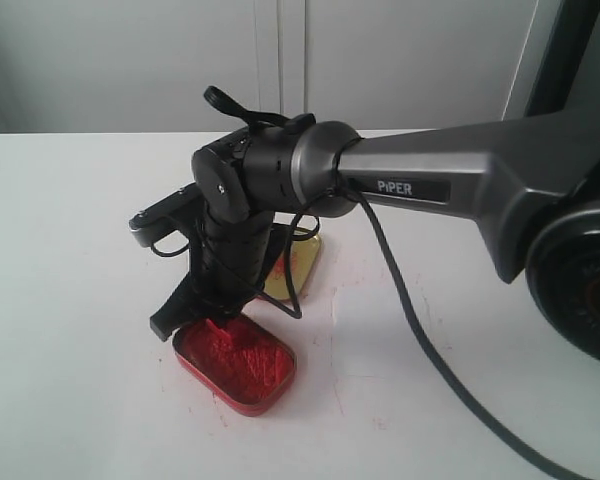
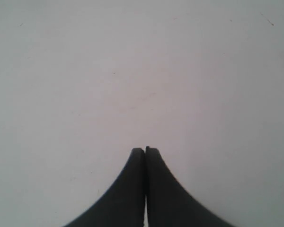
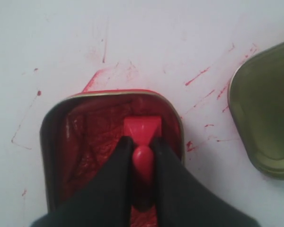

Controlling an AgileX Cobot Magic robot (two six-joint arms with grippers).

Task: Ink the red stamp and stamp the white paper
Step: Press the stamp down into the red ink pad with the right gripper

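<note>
Inking is judged underway: stamp point(image 3: 142, 126) is clamped at its knob by the right gripper point(image 3: 142, 144) and set in the tin point(image 3: 52, 142); a clean lift is called for next.

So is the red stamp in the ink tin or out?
In. The right end effector grips the red stamp by its knob, base down on the red paste inside the rim of the tin.
</note>
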